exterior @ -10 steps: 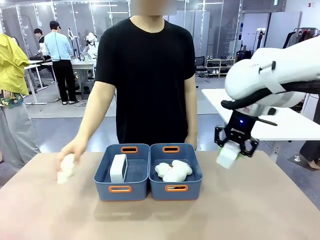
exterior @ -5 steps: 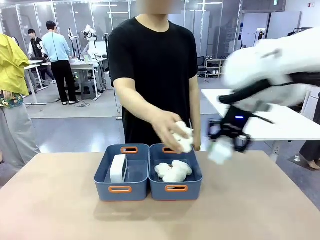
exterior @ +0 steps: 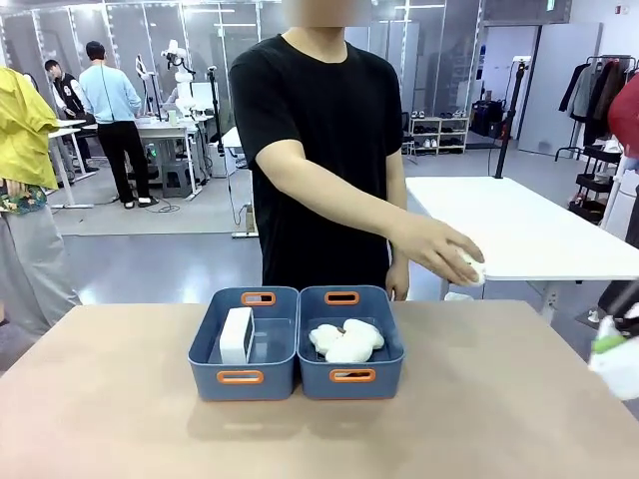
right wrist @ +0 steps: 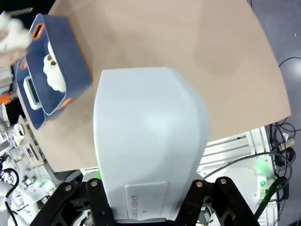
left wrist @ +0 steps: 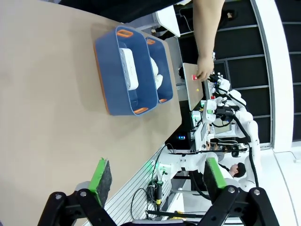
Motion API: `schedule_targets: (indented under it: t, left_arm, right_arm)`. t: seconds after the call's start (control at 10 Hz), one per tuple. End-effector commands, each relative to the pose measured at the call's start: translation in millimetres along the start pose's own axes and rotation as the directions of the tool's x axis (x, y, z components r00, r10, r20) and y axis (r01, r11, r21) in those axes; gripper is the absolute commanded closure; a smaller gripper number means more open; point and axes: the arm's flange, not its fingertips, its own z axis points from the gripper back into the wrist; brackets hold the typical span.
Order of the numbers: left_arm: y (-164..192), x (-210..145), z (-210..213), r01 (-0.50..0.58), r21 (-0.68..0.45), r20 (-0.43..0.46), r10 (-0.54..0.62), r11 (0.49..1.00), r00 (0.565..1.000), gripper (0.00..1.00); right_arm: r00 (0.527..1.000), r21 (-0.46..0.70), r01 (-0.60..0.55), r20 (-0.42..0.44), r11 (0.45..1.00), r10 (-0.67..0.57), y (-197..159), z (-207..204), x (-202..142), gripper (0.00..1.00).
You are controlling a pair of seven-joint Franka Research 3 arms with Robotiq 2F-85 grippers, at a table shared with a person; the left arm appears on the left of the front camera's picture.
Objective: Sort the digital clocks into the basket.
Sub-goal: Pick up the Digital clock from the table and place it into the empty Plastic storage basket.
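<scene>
One digital clock stands on edge in the left blue basket; the left wrist view shows the same clock in that basket. My right gripper is at the picture's far right edge, well above table height, shut on the second white clock. That clock looms large in the right wrist view and hides the fingers. My left gripper hangs open above bare tabletop, well away from the baskets.
The right blue bin holds white plush lumps. The person stands behind the bins, with one hand stretched out to the right, above the table's far edge, holding a white plush.
My right arm swung away from beside the right bin to the far right edge, still holding the clock. The person's hand carried a plush from the table's left across to the right.
</scene>
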Motion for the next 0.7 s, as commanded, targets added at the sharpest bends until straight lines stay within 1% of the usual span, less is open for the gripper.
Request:
schedule_targets:
  t: [0.0, 0.1, 0.2, 0.3, 0.4, 0.5, 0.6]
  left_arm:
    - [-2.7, 3.1, -1.9, -0.010, 0.011, 0.009, 0.010, 1.000, 1.000, 0.00]
    - [-2.7, 3.1, -1.9, -0.010, 0.011, 0.009, 0.010, 1.000, 1.000, 0.00]
    - [-2.7, 3.1, -1.9, -0.010, 0.011, 0.009, 0.010, 1.000, 1.000, 0.00]
    - [-2.7, 3.1, -1.9, -0.010, 0.011, 0.009, 0.010, 1.000, 1.000, 0.00]
    - [-2.7, 3.1, -1.9, -0.010, 0.011, 0.009, 0.010, 1.000, 1.000, 0.00]
    - [-2.7, 3.1, -1.9, -0.010, 0.011, 0.009, 0.010, 1.000, 1.000, 0.00]
    - [-2.7, 3.1, -1.9, -0.010, 0.011, 0.009, 0.010, 1.000, 1.000, 0.00]
  right_arm:
    - [0.998, 0.029, -0.067, -0.017, 0.997, 0.067, -33.1, -20.5, 4.4, 0.60]
    - [0.996, 0.026, -0.094, 0.004, 0.995, 0.094, -45.1, -21.6, 15.9, 0.60]
    - [0.994, 0.028, -0.067, -0.086, 0.997, 0.069, -54.7, -20.7, 9.6, 0.60]
    - [0.992, 0.035, -0.098, -0.075, 0.995, 0.101, -58.2, -22.5, 18.8, 0.60]
    - [0.988, 0.032, -0.112, -0.102, 0.993, 0.114, -60.1, -22.7, 13.6, 0.60]
    - [0.991, 0.027, -0.114, -0.069, 0.993, 0.116, -58.6, -24.2, 19.3, 0.60]
    - [0.990, 0.026, -0.120, -0.073, 0.992, 0.121, -59.0, -23.8, 21.5, 0.60]
